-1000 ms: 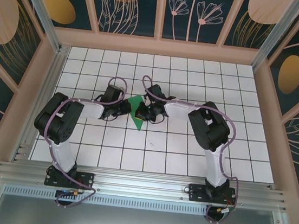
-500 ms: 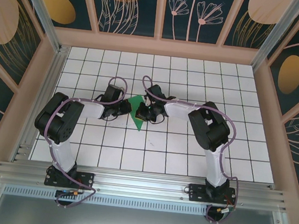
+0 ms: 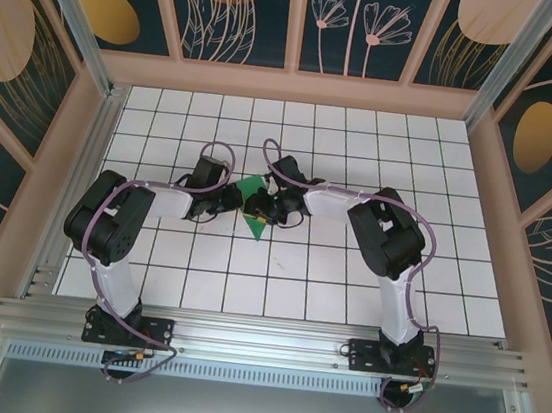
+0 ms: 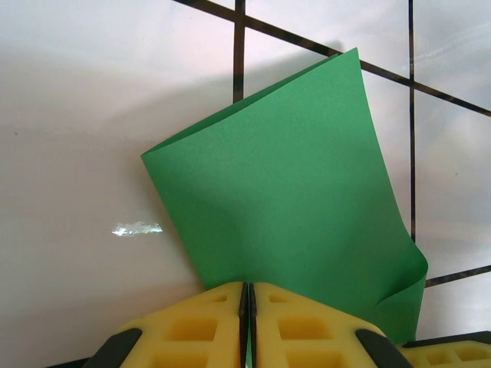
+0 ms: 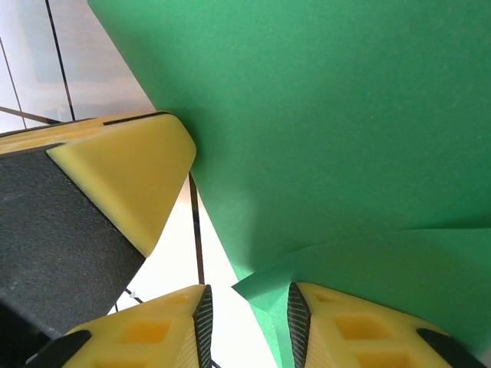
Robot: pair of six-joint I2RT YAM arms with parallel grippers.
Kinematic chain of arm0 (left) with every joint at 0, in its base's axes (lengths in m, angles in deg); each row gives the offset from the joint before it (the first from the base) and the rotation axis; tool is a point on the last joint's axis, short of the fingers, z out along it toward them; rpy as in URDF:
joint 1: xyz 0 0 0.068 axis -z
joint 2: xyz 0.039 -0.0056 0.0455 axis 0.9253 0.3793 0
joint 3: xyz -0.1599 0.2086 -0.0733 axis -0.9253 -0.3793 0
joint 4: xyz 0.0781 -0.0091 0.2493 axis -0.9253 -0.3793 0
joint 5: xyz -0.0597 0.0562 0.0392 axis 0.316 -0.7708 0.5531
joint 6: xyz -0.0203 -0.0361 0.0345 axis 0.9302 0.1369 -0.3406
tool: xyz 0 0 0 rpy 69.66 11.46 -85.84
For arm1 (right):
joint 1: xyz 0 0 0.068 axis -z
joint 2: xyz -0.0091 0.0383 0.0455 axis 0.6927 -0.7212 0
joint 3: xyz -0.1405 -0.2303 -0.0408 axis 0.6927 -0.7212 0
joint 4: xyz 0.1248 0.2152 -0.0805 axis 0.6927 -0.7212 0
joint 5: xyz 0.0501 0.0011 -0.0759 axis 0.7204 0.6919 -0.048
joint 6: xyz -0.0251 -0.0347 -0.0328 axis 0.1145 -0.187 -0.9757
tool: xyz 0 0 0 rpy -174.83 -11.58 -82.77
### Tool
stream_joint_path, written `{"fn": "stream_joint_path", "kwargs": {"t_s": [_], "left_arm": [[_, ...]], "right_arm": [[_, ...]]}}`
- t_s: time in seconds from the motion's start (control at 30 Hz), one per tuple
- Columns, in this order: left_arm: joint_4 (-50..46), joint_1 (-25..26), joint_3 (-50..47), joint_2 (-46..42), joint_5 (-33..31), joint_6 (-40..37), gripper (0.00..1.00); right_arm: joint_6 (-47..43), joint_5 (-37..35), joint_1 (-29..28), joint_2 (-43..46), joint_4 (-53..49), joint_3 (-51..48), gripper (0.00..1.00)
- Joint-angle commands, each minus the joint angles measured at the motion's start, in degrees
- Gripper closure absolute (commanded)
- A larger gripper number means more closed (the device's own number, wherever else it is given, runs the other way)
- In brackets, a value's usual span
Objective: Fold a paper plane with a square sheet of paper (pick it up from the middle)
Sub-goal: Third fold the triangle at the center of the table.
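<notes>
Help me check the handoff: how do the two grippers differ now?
The left gripper has its jaws pinched shut on the green paper's edge; the right gripper has its jaws apart, clamping nothing. Left comes at the paper from the left, right from the right. Both are yellow-tipped.

Sheet (image 4: 291, 192) between left tool (image 4: 247, 326), right tool (image 5: 245, 326)

White grid-tile table (image 3: 297, 280) w/ dark floral wall panels (image 3: 359, 25) round it; alu rail (image 3: 259, 344) at near edge
</notes>
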Motion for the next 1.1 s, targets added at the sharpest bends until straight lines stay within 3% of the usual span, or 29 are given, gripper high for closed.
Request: {"fn": "stream_joint_path", "kwargs": {"t_s": [0.0, 0.27, 0.43, 0.63, 0.8, 0.93, 1.07], "left_arm": [[-3.5, -0.2, 0.3, 1.2, -0.4, -1.1, 0.86], [-3.5, -0.2, 0.7, 0.4, 1.2, -1.2, 0.86], [-1.4, -0.2, -0.2, -0.8, 6.6, -0.8, 0.82], [0.7, -0.1, -1.6, -2.1, 12.1, -0.1, 0.78], [-0.7, -0.1, -2.1, -4.6, 8.0, -0.8, 0.75], [-2.1, -0.1, -3.5, -9.5, -2.1, -0.2, 0.73], [-0.8, -0.1, -4.5, -12.0, -1.1, -0.3, 0.70]], "right_arm": [[0.1, -0.3, -0.1, 0.8, 0.8, -2.2, 0.65], [1.6, 0.9, 0.8, 1.2, 4.6, -5.4, 0.78], [1.5, 1.2, 1.0, 1.2, 5.0, -6.0, 0.89], [1.1, 1.6, 1.1, 1.1, 5.3, -6.2, 0.91], [1.0, 1.7, 1.1, 1.0, 5.1, -6.1, 0.92], [0.8, 1.7, 1.1, 0.8, 4.8, -5.9, 0.93], [0.7, 1.7, 1.1, 0.8, 4.6, -5.9, 0.93]]}}
